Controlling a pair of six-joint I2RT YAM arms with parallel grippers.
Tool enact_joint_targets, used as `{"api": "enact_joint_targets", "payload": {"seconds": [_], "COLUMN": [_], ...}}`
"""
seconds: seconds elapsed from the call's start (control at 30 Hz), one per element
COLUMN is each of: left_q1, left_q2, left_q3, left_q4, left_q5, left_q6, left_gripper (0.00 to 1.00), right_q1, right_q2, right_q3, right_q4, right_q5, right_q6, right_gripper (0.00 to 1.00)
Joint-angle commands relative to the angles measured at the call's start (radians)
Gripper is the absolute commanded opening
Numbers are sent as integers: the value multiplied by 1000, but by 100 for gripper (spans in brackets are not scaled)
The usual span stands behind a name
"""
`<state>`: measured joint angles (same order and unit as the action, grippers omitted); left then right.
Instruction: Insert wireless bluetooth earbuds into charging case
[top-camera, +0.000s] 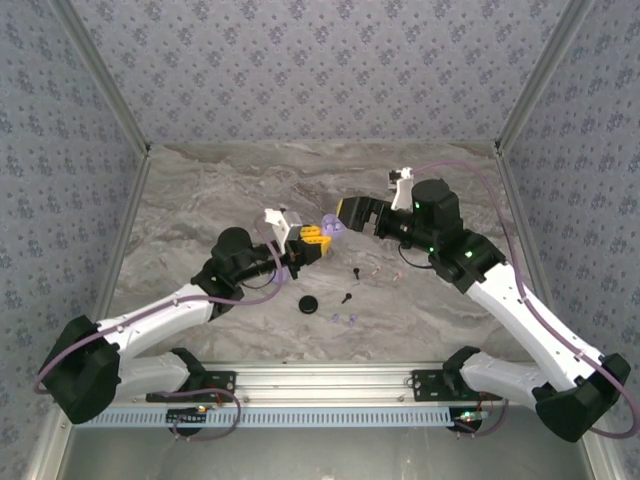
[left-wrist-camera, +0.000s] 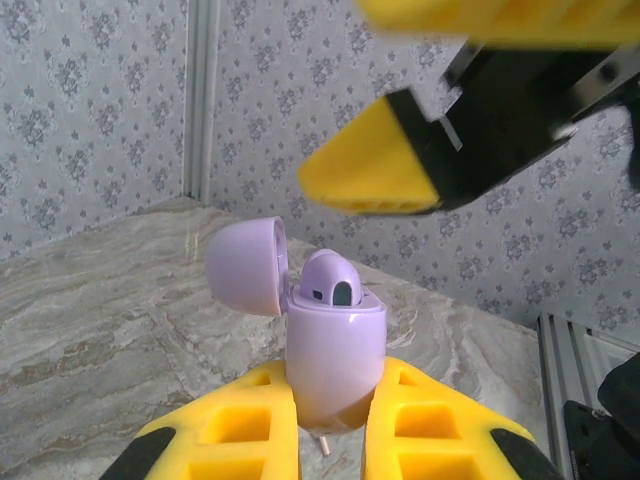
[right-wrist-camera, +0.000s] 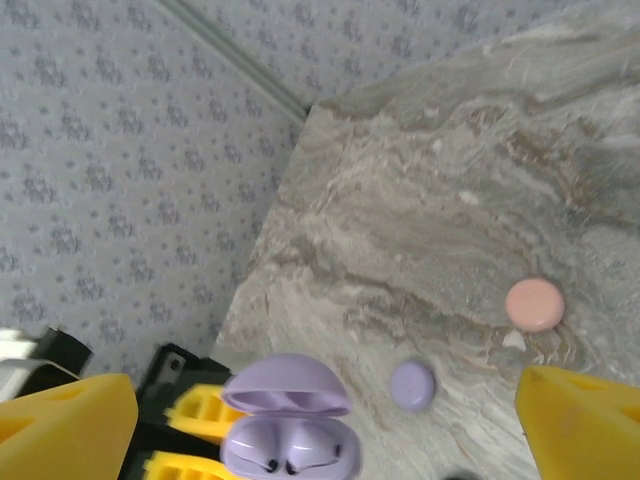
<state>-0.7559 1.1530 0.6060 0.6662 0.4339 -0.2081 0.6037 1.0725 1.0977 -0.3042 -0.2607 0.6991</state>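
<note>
My left gripper (left-wrist-camera: 335, 378) is shut on the lower body of a lilac charging case (left-wrist-camera: 335, 335), held upright above the table with its lid swung open. Two lilac earbuds (right-wrist-camera: 290, 452) sit side by side in the case's wells. In the top view the case (top-camera: 333, 228) hangs between both grippers. My right gripper (top-camera: 349, 214) stands wide open just above the case, nothing between its yellow fingers (right-wrist-camera: 72, 422). Loose black earbuds (top-camera: 355, 272) and pale pink earbuds (top-camera: 382, 270) lie on the marble table in front of the grippers.
A round black case (top-camera: 309, 304) and small lilac pieces (top-camera: 343, 319) lie near the table's front. A round lilac case (right-wrist-camera: 412, 386) and a round pink case (right-wrist-camera: 534, 304) rest on the marble beyond the held case. Patterned walls enclose the table.
</note>
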Motion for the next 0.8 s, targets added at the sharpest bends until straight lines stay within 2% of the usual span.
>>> {"api": "enact_joint_targets", "payload": {"seconds": [0.0,0.1,0.37,0.57,0.77], "left_q1": [-9,-10,-8,-9,-9], "left_q2": [-36,-38,-33,-30,-26], "left_q3": [32,31,32,32,27], "left_q4": [22,12,4,-2,-8], "left_q5": [25,24,26,27,20], "left_q6": [-7,-4,-3,-4,-3], "left_gripper": [4,4,4,4,4], "right_q1": [-3,7,28,32,30], "right_q2": [51,82,97,70,12], "right_q3": [-31,-31,-24,-22,-51], "right_q4": [55,127,265,266,263], "right_q5": [-204,-277,-374,-375,-362], "right_q6": [-41,-33,-1,-28,-61], "right_gripper": [100,100,99,92,90]}}
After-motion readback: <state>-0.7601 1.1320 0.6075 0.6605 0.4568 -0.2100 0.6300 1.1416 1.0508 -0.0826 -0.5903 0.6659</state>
